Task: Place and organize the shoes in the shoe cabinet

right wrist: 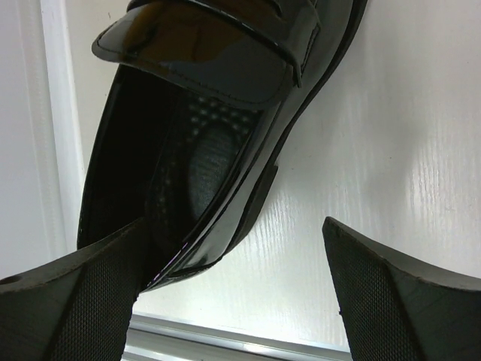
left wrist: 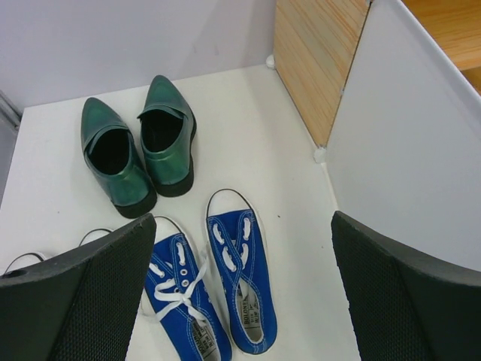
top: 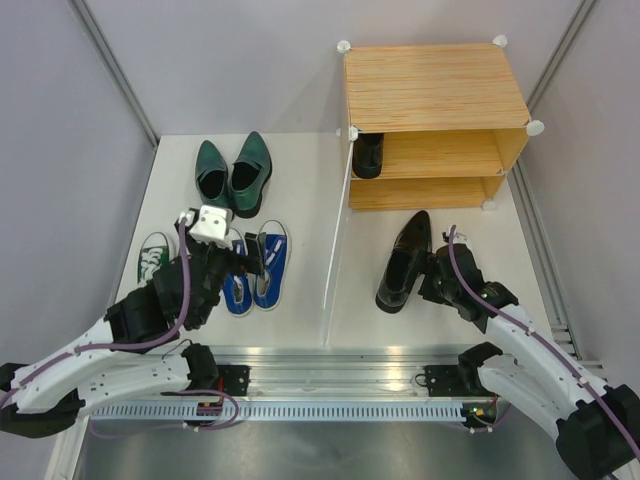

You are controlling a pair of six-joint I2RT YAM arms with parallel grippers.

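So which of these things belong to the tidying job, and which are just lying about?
Job: dark green pointed leather shoes; blue canvas sneakers with white laces; green white-toed canvas sneaker; black leather dress shoes, one already shelved; light wood-grain shoe cabinet.
Lying about: nothing loose; only the white table and metal rail.

Top view: high at the near edge, looking down on the whole bench (top: 300,200). Left wrist: mid-height, shares the blue sneakers (left wrist: 244,286). Right wrist: close on the black shoe (right wrist: 210,60), also seen overhead
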